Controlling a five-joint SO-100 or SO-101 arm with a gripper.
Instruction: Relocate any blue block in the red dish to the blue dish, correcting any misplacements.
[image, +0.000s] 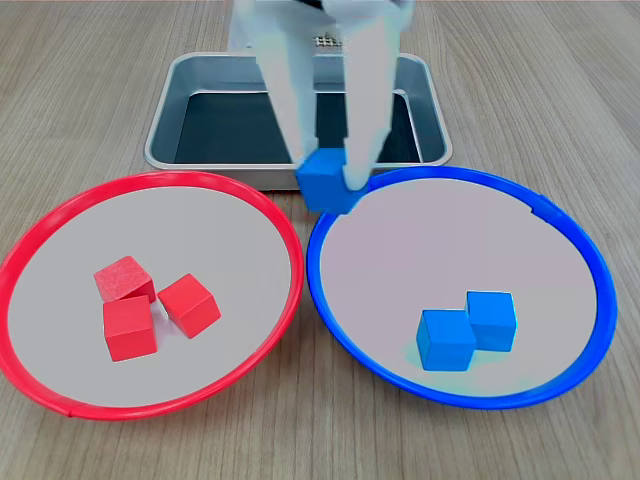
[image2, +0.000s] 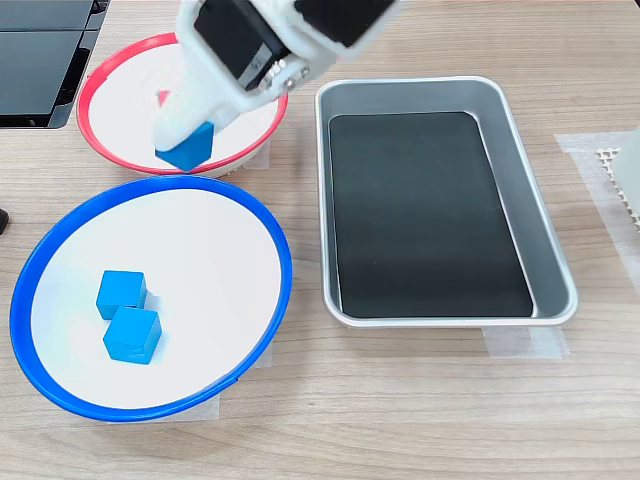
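1. The end effector (image: 330, 170) was clenched on the blue block (image: 328, 180), one white finger on each side, in the upper middle of the first exterior view.
2. The block, a cube with no long axis, hung tilted, one corner pointing down; it appeared lifted clear of both dishes.
3. In the first exterior view it sat over the gap where the red dish (image: 60, 215) and the blue dish (image: 590, 260) nearly met rim to rim, just in front of the metal tray (image: 165, 110).
4. In the second exterior view the block (image2: 187, 147) showed against the red dish's near rim (image2: 100, 70), upper left of frame.
5. The blue dish (image2: 270, 240) held two blue cubes (image2: 127, 315), touching, with broad open floor around them.
6. The red dish held three red cubes (image: 150, 305), clustered.
7. The tray stood empty on the wooden surface (image2: 420, 420).
8. No writing was legible.
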